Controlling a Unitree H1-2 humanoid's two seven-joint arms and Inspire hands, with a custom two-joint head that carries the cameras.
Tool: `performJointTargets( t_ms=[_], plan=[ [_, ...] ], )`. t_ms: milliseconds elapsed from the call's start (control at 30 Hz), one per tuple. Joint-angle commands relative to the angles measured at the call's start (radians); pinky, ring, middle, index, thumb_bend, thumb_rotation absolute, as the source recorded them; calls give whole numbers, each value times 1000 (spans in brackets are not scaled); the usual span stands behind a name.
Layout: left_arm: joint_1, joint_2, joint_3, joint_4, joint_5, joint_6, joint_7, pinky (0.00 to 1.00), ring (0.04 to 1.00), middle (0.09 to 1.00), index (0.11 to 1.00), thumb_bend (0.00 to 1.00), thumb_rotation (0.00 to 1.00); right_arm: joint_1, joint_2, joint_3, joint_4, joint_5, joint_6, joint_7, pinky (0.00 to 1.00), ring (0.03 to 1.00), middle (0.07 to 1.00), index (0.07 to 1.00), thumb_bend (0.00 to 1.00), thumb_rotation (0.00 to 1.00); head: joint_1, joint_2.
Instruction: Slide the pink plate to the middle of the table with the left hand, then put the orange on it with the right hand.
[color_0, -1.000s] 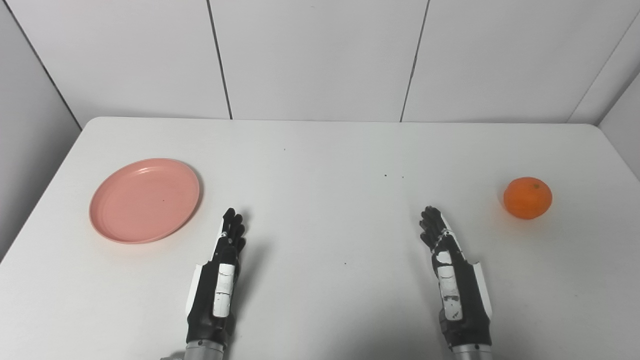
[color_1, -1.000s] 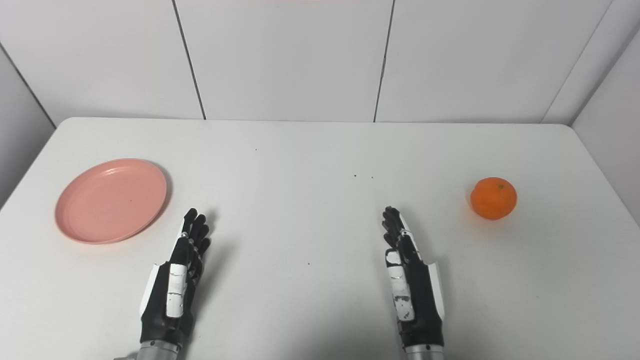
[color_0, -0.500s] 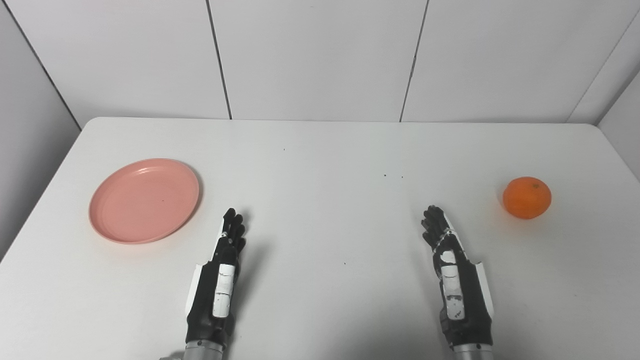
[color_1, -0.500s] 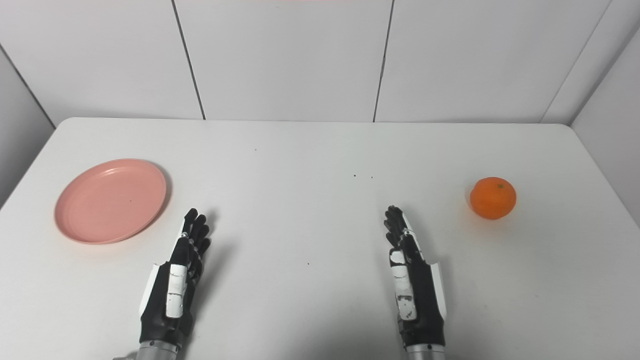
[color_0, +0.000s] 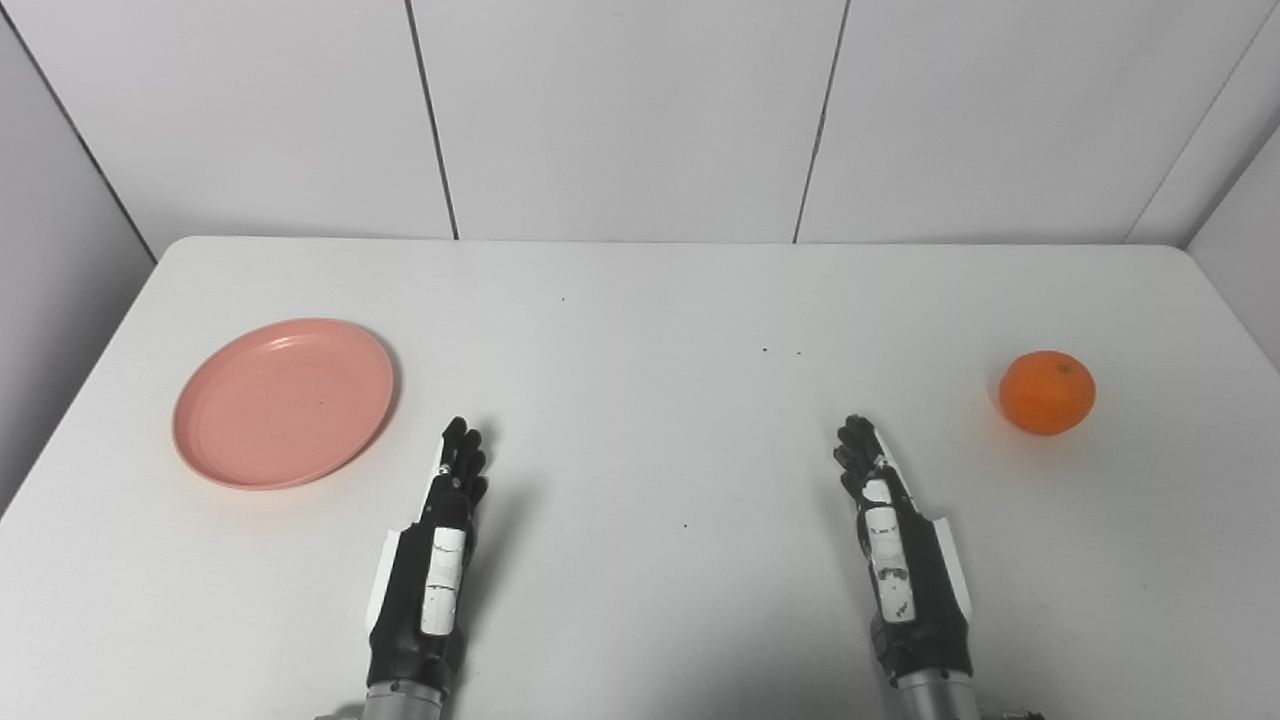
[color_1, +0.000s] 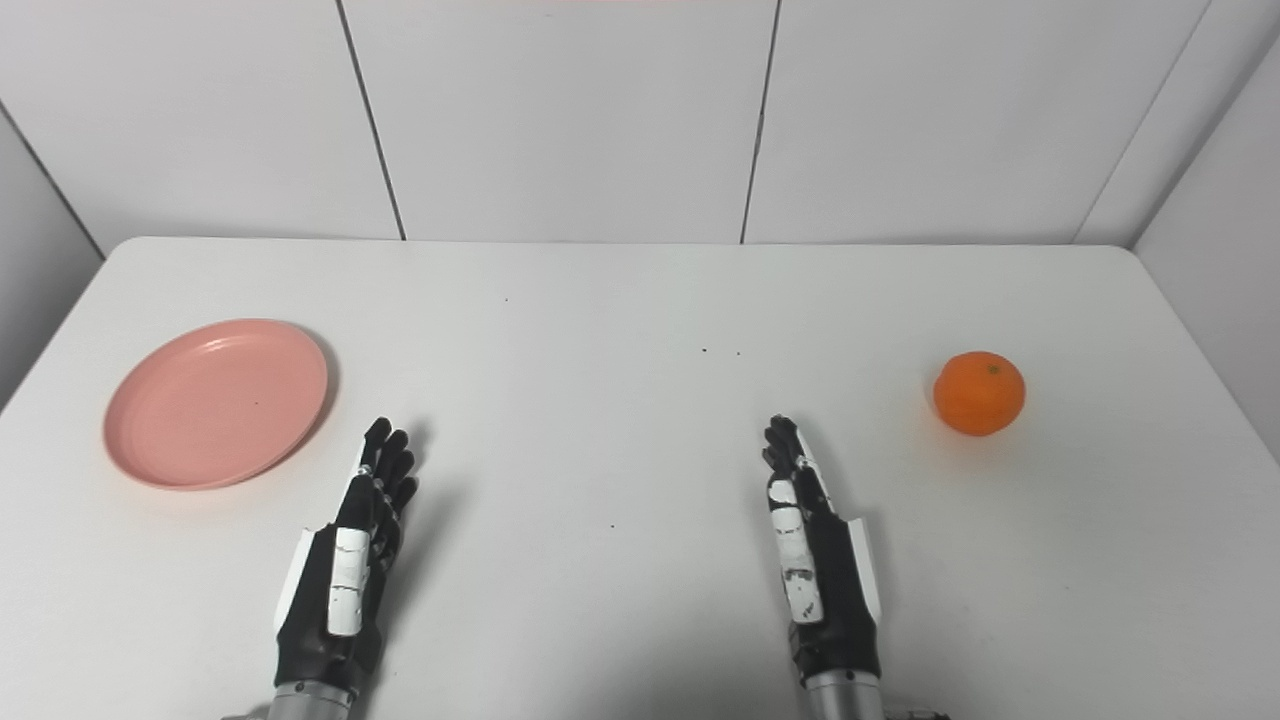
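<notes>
Left hand (color_0: 432, 560): you have it low at the near edge of the white table (color_0: 640, 300), arm entering from the bottom left, palm turned edge-on toward the middle, fingers (color_0: 462, 460) stretched straight forward and lying close side by side, holding nothing. Right hand (color_0: 895, 555): you have it matched on the other side, arm entering from the bottom right, also edge-on, fingers (color_0: 858, 455) extended forward and close together, nothing in its grasp. Both hands sit apart from each other with bare tabletop between them; whether they rest on the surface or float just above it you cannot tell from these views, though each casts a soft shadow beside it. Pink plate (color_0: 283, 402): round, shallow, lying flat on the left side of the table, just beyond and to the left of your left hand, not touching it, nothing on it. Orange (color_0: 1047, 392): one fruit, stem dimple up, standing on the right side of the table, beyond and to the right of your right hand, well apart from the plate. Small dark specks (color_0: 781, 351): a few scattered on the tabletop past the middle. White panelled wall (color_0: 620, 110): upright behind the far table edge, with dark vertical seams.
</notes>
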Motion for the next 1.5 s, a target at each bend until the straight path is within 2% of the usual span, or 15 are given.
performJointTargets(
  t_ms=[0, 800, 867, 900, 1000, 1033, 1067, 1100, 1200, 1233, 1267, 1333, 1467],
  plan=[
    [176, 84, 0, -20, 17, 34, -14, 1000, 1000, 1000, 1000, 756, 1000, -4, -17, -15, 11, 12, 38, -3, 979, 943, 936, 920, 835, 1000, 1, 0],
    [182, 81, -2, -19, 26, 14, -9, 1000, 1000, 1000, 1000, 743, 1000, 4, -25, -4, -2, 20, 38, 5, 997, 946, 942, 925, 841, 1000, 9, 0],
    [183, 77, -7, -14, 32, 6, -6, 1000, 1000, 1000, 1000, 744, 1000, 5, -29, -7, 0, 22, 40, 7, 1000, 945, 940, 924, 845, 1000, 37, -10],
    [184, 72, -11, -8, 34, -2, -3, 1000, 1000, 1000, 1000, 745, 1000, 7, -34, -9, 1, 22, 39, 8, 1000, 946, 941, 925, 850, 1000, 76, -24],
    [184, 62, -18, 5, 49, -21, 8, 1000, 1000, 1000, 1000, 760, 1000, 11, -44, -14, 7, 27, 28, 12, 1000, 949, 942, 927, 851, 1000, 98, -33],
    [183, 56, -25, 19, 69, -40, 19, 999, 999, 998, 1000, 760, 1000, 15, -51, -20, 11, 39, 21, 17, 1000, 949, 942, 929, 848, 1000, 169, -67],
    [182, 51, -31, 32, 86, -58, 29, 988, 990, 988, 1000, 758, 1000, 18, -58, -25, 13, 50, 16, 22, 1000, 948, 942, 933, 836, 1000, 176, -70],
    [180, 43, -39, 48, 104, -74, 40, 986, 989, 987, 999, 757, 1000, 19, -68, -32, 22, 65, 5, 28, 1000, 948, 942, 934, 834, 1000, 219, -93],
    [176, 33, -55, 77, 132, -100, 63, 963, 976, 978, 993, 773, 1000, 18, -89, -43, 43, 97, -19, 39, 989, 950, 947, 939, 821, 1000, 242, -107],
    [173, 27, -61, 90, 140, -110, 71, 961, 975, 977, 992, 774, 1000, 16, -99, -48, 57, 108, -31, 44, 988, 950, 947, 940, 820, 1000, 280, -136],
    [170, 24, -66, 100, 146, -117, 78, 946, 968, 974, 984, 771, 1000, 14, -107, -52, 67, 116, -39, 48, 984, 953, 950, 944, 811, 1000, 283, -139],
    [165, 15, -77, 117, 162, -119, 92, 932, 964, 971, 972, 771, 998, 10, -126, -59, 96, 132, -64, 58, 984, 955, 953, 948, 806, 1000, 310, -164],
    [161, 4, -90, 123, 172, -108, 112, 904, 951, 963, 957, 765, 978, 6, -146, -65, 131, 151, -91, 67, 994, 953, 952, 947, 803, 1000, 330, -186]
  ],
)
